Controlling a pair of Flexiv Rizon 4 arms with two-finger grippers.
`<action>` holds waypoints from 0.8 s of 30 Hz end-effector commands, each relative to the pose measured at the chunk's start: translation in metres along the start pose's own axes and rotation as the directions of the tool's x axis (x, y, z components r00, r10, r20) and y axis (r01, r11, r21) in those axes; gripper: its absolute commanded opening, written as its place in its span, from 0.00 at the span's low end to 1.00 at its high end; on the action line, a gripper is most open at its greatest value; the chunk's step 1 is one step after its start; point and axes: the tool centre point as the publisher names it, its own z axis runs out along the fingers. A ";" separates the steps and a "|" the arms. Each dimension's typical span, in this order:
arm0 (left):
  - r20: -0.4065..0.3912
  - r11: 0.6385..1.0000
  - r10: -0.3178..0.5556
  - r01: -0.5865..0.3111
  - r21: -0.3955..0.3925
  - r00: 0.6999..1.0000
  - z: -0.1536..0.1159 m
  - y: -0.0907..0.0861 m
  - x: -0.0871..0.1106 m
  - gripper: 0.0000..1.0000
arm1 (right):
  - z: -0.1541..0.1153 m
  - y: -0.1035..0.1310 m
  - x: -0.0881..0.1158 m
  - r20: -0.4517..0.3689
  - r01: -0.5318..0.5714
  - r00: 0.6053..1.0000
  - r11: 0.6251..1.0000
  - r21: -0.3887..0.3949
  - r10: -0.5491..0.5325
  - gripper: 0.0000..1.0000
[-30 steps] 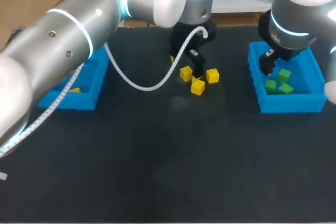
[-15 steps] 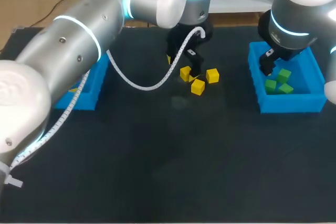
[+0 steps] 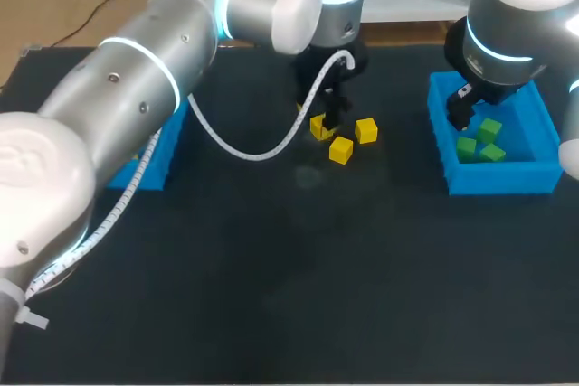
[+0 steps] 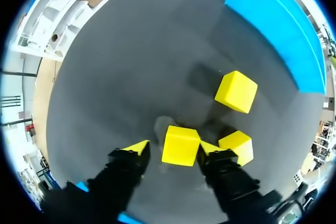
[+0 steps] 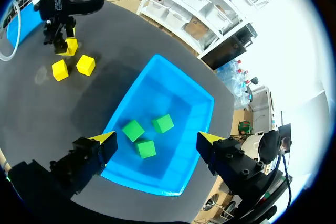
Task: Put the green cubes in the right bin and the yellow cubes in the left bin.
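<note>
Straddling a yellow cube toward the table's far edge, the left gripper stands narrowly open, seemingly to pinch it; the right gripper hangs wide and empty over the right bin.

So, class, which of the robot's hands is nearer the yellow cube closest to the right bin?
Left. The left hand straddles a neighbouring cube just beside that yellow cube; the right hand is farther off, above the right bin.
</note>
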 end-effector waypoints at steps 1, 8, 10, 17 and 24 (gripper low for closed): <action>-0.016 1.000 0.004 -0.004 0.007 1.000 0.000 0.004 -0.005 0.00 | 0.000 0.000 0.001 0.004 -0.001 1.000 1.000 0.002 0.001 1.00; 0.014 1.000 0.017 -0.017 0.020 1.000 -0.006 -0.001 -0.001 0.00 | 0.000 0.000 0.001 0.004 -0.001 1.000 1.000 0.002 0.001 1.00; 0.046 1.000 0.012 -0.013 0.014 0.999 -0.017 0.002 0.004 0.00 | 0.000 0.000 0.001 0.004 -0.001 1.000 1.000 0.002 0.001 1.00; 0.178 0.996 -0.055 0.067 -0.065 0.982 -0.080 0.033 0.047 0.00 | 0.000 0.000 0.001 0.004 -0.001 1.000 1.000 0.002 0.001 1.00; 0.244 0.949 -0.200 0.250 -0.192 0.949 -0.129 0.087 0.122 0.00 | 0.000 0.000 0.001 0.004 -0.001 1.000 1.000 0.002 0.001 1.00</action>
